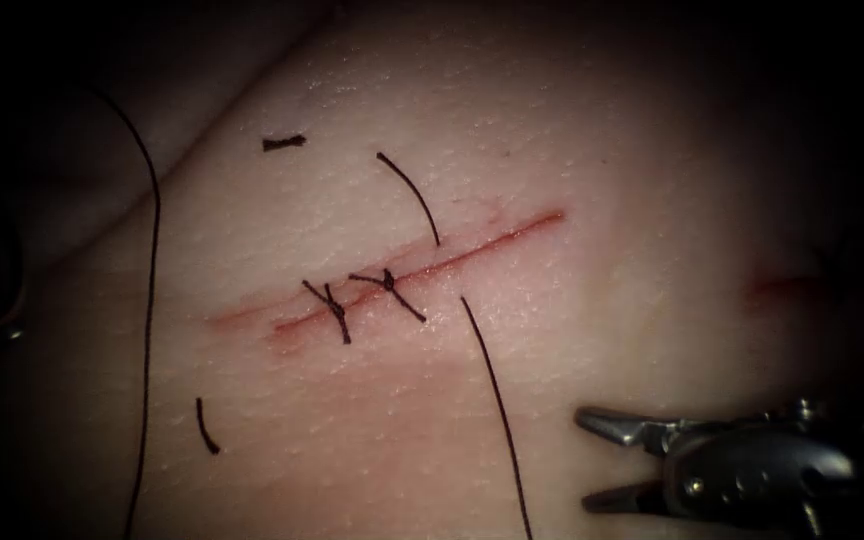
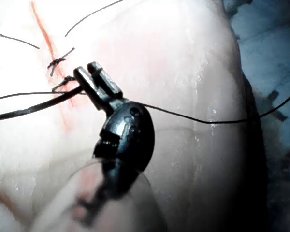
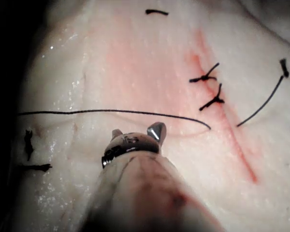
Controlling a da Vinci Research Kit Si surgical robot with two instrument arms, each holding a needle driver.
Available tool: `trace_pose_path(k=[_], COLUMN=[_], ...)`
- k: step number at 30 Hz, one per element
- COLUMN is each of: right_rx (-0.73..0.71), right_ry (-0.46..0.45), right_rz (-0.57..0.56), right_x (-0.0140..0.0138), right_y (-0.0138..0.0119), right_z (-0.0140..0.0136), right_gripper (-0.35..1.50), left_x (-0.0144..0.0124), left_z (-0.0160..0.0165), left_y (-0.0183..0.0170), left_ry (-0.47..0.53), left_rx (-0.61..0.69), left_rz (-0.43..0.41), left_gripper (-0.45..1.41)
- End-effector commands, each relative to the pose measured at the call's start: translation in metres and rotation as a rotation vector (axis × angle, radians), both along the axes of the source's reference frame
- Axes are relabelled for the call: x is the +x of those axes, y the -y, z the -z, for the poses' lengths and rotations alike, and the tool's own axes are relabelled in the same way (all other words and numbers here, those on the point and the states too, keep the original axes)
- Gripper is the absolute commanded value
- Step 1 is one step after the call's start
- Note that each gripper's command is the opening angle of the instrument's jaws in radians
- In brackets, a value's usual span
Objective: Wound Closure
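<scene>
The cut [image 1: 472, 250] runs slanting across the tissue [image 1: 602, 150]. Two knotted stitches [image 1: 332, 308] [image 1: 389, 284] cross its left part. To their right, thread enters on the far side with a short free tail [image 1: 412, 195]. It comes out on the near side [image 1: 497, 400] and runs down out of frame. A long strand [image 1: 150, 280] hangs at the left. My right tool [image 1: 587, 455] lies low on the right with jaws open, holding nothing [image 3: 137, 131]. My left tool [image 2: 87, 69] hovers well to the left of the stitches [image 2: 58, 62], jaws shut, with thread [image 2: 193, 118] running from them.
Cut ends of thread lie on the tissue, one above the cut [image 1: 282, 142] and one at the lower left [image 1: 207, 425]. Red fluid stains the cut's left end [image 1: 282, 335]. A second red mark [image 1: 782, 288] shows at the far right. The tissue falls away into dark on the upper left.
</scene>
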State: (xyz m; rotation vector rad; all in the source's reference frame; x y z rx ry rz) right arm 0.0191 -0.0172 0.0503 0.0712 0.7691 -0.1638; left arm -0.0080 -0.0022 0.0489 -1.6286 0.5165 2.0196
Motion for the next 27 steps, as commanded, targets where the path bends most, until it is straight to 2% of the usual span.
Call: trace_pose_path(k=[1,4,6,8,13,15,16,20,21,22,27], right_rx=[-0.038,-0.042,-0.001,0.081,0.254,0.413,0.429,0.501,0.518,0.546,0.573], right_ry=[0.039,0.076,0.011,-0.037,-0.05,-0.023,-0.027,-0.044,-0.05,-0.06,-0.059], right_rz=[0.008,-0.012,-0.032,-0.118,-0.303,-0.454,-0.472,-0.519,-0.529,-0.544,-0.593], right_x=[0.001,0.0017,0.0024,0.0032,0.0057,0.0068,0.008,0.0101,0.0105,0.0114,0.0138], right_y=[-0.0027,-0.0052,-0.0066,-0.0078,-0.0096,-0.0104,-0.0109,-0.0116,-0.0117,-0.012,-0.0126], right_z=[-0.0009,-0.0012,-0.0016,-0.0022,-0.0041,-0.0049,-0.0058,-0.0073,-0.0077,-0.0086,-0.011], right_gripper=[1.41,1.38,1.25,1.21,1.21,1.11,1.16,1.15,1.13,1.01,1.01], left_x=[-0.0005,-0.0007,-0.0008,-0.001,-0.0013,-0.0013,-0.0013,-0.0011,-0.0011,-0.001,-0.0009], left_z=[-0.0006,-0.0009,-0.0013,-0.0018,-0.0041,-0.0054,-0.0068,-0.0092,-0.0096,-0.0106,-0.0121], left_y=[0.0005,0.0003,0.0002,0.0,-0.0004,-0.0006,-0.0007,-0.0006,-0.0006,-0.0006,-0.0004], left_ry=[0.002,0.002,0.0,-0.002,-0.01,-0.013,-0.013,-0.014,-0.013,-0.009,-0.004], left_rx=[0.003,0.005,0.005,0.005,0.005,0.002,0.009,0.022,0.025,0.032,0.04], left_rz=[-0.002,-0.004,-0.005,-0.01,-0.021,-0.026,-0.028,-0.035,-0.036,-0.039,-0.048], left_gripper=[-0.45,-0.45,-0.45,-0.45,-0.45,-0.45,-0.45,-0.45,-0.45,-0.45,-0.45])
